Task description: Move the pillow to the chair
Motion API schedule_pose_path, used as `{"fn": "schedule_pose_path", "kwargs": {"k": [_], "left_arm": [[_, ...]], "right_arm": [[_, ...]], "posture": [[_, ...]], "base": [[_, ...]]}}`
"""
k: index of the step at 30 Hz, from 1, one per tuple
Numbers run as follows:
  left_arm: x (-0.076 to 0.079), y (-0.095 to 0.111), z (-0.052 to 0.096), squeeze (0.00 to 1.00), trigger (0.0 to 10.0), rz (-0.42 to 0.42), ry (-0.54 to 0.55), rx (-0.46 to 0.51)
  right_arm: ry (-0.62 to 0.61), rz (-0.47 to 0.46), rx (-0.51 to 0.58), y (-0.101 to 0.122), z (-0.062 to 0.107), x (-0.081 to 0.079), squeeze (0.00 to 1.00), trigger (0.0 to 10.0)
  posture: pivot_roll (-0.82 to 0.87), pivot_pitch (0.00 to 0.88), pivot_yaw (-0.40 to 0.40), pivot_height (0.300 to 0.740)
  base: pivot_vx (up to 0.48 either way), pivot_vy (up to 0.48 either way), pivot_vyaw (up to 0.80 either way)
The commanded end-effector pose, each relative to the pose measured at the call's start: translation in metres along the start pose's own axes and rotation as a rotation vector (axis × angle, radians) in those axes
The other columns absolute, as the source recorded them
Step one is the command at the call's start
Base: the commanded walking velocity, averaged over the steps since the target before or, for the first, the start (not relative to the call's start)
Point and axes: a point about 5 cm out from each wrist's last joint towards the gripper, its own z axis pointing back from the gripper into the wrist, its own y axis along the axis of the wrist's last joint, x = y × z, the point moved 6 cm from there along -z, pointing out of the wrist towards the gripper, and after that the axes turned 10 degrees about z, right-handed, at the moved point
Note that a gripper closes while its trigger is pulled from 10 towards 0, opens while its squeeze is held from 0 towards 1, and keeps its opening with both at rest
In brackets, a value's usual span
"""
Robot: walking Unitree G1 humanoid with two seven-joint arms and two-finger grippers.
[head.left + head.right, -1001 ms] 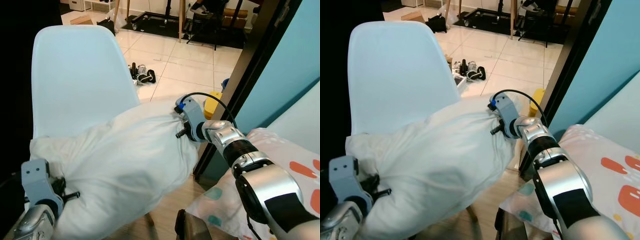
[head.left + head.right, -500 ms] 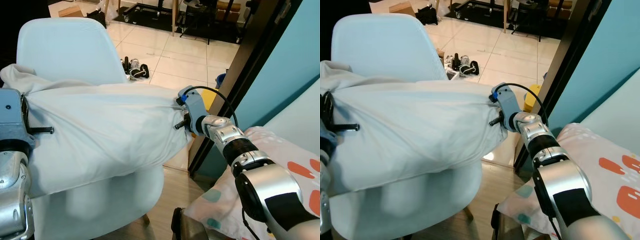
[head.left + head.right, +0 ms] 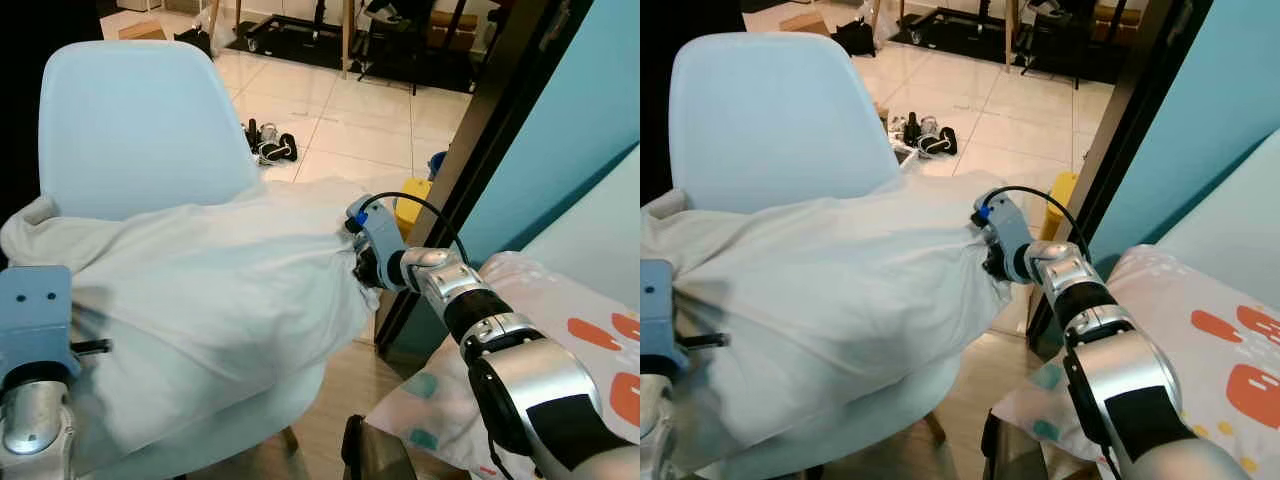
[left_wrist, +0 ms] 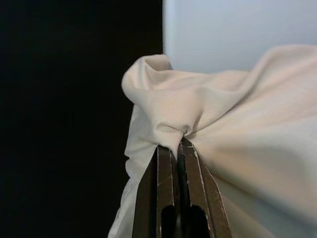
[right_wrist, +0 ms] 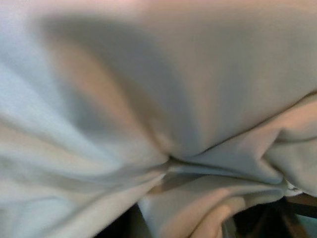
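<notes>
- Behind the chair (image 3: 140, 120) is a pale tiled floor (image 3: 350, 130) with a small heap of dark shoes (image 3: 268, 148); farther back are dark stands and wooden legs, too small to tell apart.
- A dark door frame (image 3: 470, 150) runs down beside a teal wall (image 3: 580, 100); a yellow object (image 3: 408, 197) sits at its foot, partly hidden by the right arm's black cable.
- A bed with a patterned sheet (image 3: 560, 320) fills the lower right corner, near the right arm.
- One white pillow (image 3: 200, 300) is held up between the two claws over the seat of the one pale blue chair, its upper edge against the backrest; the seat's front edge shows beyond its near side.
- The left claw (image 4: 178, 148) is at the pillow's left corner, its two black fingers (image 4: 166, 188) pressed together with a pinch of the pillow's fabric caught at their tips.
- The right claw (image 3: 358, 262) is at the pillow's right end, its fingers buried in the folds of cloth; I cannot tell whether they are clenched.
- Count: one pillow, one chair, two claws, both at the pillow.
</notes>
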Motion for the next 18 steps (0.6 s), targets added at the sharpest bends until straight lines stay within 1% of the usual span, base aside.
{"fn": "schedule_pose_path", "kwargs": {"k": [1, 2, 3, 4, 5, 6, 7, 8, 10, 11, 12, 13, 15, 16, 18], "left_arm": [[-0.021, 0.028, -0.002, 0.0, 0.0, -0.056, 0.085, 0.104], [-0.025, 0.035, -0.004, 0.0, 0.0, -0.079, 0.095, 0.126], [-0.025, 0.035, -0.004, 0.0, 0.0, -0.079, 0.095, 0.126], [-0.03, 0.042, -0.005, 0.0, 0.0, -0.107, 0.107, 0.152], [-0.035, 0.049, -0.006, 0.0, 0.0, -0.13, 0.118, 0.175], [-0.035, 0.049, -0.006, 0.0, 0.0, -0.13, 0.118, 0.175], [-0.037, 0.053, -0.006, 0.0, 0.0, -0.152, 0.121, 0.187], [-0.039, 0.05, -0.004, 0.0, 0.0, -0.163, 0.122, 0.175], [-0.039, 0.05, -0.004, 0.0, 0.0, -0.163, 0.122, 0.175], [-0.04, 0.046, -0.002, 0.0, 0.0, -0.167, 0.121, 0.162], [-0.04, 0.046, -0.002, 0.0, 0.0, -0.167, 0.121, 0.162], [-0.038, 0.036, 0.002, 0.0, 0.0, -0.16, 0.114, 0.119], [-0.028, -0.001, 0.015, 0.0, 0.0, -0.089, 0.089, -0.036], [-0.024, -0.015, 0.021, 0.0, 0.0, -0.064, 0.081, -0.095], [-0.024, -0.015, 0.021, 0.0, 0.0, -0.064, 0.081, -0.095]], "right_arm": [[0.003, -0.012, -0.015, -0.005, 0.0, -0.001, 1.0, 10.0], [-0.007, -0.013, -0.026, -0.008, 0.001, 0.001, 1.0, 10.0], [-0.007, -0.013, -0.026, -0.008, 0.001, 0.001, 1.0, 10.0], [-0.043, -0.008, -0.058, -0.014, 0.005, 0.009, 1.0, 10.0], [-0.11, 0.001, -0.11, -0.025, 0.011, 0.022, 1.0, 10.0], [-0.11, 0.001, -0.11, -0.025, 0.011, 0.022, 1.0, 10.0], [-0.171, 0.015, -0.162, -0.035, 0.019, 0.035, 1.0, 10.0], [-0.225, 0.016, -0.196, -0.042, 0.028, 0.048, 1.0, 10.0], [-0.225, 0.016, -0.196, -0.042, 0.028, 0.048, 1.0, 10.0], [-0.253, 0.014, -0.212, -0.046, 0.033, 0.055, 1.0, 10.0], [-0.253, 0.014, -0.212, -0.046, 0.033, 0.055, 1.0, 10.0], [-0.264, 0.016, -0.218, -0.048, 0.038, 0.06, 1.0, 10.0], [-0.319, 0.029, -0.236, -0.052, 0.048, 0.073, 0.97, 10.0], [-0.345, 0.035, -0.243, -0.053, 0.051, 0.078, 0.97, 10.0], [-0.345, 0.035, -0.243, -0.053, 0.051, 0.078, 0.97, 10.0]], "posture": [[0.11, 0.033, -0.142, 0.436], [0.11, 0.033, -0.142, 0.436], [0.11, 0.033, -0.142, 0.436], [0.11, 0.031, -0.141, 0.436], [0.11, 0.032, -0.141, 0.436], [0.11, 0.032, -0.141, 0.436], [0.11, 0.032, -0.136, 0.436], [0.11, 0.032, -0.136, 0.436], [0.11, 0.032, -0.136, 0.436], [0.11, 0.032, -0.136, 0.436], [0.11, 0.032, -0.136, 0.436], [0.11, 0.034, -0.133, 0.436], [0.11, 0.033, -0.128, 0.436], [0.11, 0.032, -0.128, 0.436], [0.11, 0.032, -0.128, 0.436]], "base": [[0.0, 0.0, 0.0], [0.0, 0.0, 0.0], [0.0, 0.0, 0.0], [0.0, 0.0, 0.0], [0.0, 0.0, 0.0], [0.0, 0.0, 0.0], [0.0, 0.0, 0.0], [0.0, 0.0, 0.0], [0.0, 0.0, 0.0], [0.0, 0.0, 0.0], [0.0, 0.0, 0.0], [0.0, 0.0, 0.0], [0.0, 0.0, 0.0], [0.0, 0.0, 0.0], [0.0, 0.0, 0.0]]}}
